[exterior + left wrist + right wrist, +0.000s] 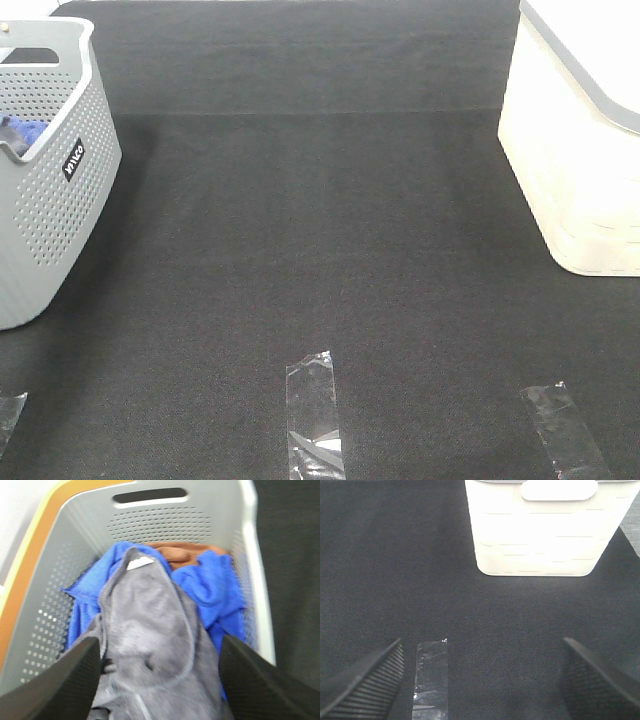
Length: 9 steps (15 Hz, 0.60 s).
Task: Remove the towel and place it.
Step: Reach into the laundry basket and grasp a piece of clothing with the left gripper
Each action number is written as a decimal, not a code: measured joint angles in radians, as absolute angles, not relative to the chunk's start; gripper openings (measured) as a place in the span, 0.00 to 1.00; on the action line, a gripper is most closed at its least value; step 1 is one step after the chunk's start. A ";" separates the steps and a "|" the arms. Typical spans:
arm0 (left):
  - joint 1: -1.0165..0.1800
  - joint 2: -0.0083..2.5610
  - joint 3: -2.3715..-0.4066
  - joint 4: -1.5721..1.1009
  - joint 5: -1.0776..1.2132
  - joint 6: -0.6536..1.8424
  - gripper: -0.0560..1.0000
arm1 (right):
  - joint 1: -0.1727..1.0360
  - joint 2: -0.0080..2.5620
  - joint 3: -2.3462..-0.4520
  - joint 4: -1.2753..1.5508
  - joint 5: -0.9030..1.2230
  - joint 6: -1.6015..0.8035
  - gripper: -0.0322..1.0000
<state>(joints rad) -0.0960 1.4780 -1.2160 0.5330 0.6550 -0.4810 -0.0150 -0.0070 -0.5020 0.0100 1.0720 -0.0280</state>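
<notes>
The grey-lavender towel [150, 630] lies bunched on top of the pile inside the grey perforated basket [75, 555], with a small white tag near its far end. My left gripper [160, 645] hangs open just above it, and the towel fills the gap between the two black fingers [65, 680]. Whether the pads touch the cloth is unclear. In the exterior high view the basket [60, 200] stands at the far left and neither arm shows there. My right gripper [482, 645] is open and empty over the dark mat.
A bright blue cloth [215, 590] and a brown cloth [175, 550] lie under the towel. A white bin [580, 170] stands at the right, also in the right wrist view [545, 535]. Clear tape strips [312, 415] [562, 425] mark the black mat [320, 230].
</notes>
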 joint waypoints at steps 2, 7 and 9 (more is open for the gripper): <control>-0.051 1.588 -1.334 0.539 0.708 -0.485 0.67 | -0.015 -0.007 -0.502 0.010 1.072 -0.028 0.79; 0.067 1.814 -1.528 0.542 0.723 -0.443 0.67 | -0.015 -0.007 -0.502 0.010 1.072 -0.028 0.79; 0.089 1.893 -1.596 0.542 0.725 -0.407 0.67 | -0.015 -0.007 -0.502 0.010 1.072 -0.028 0.79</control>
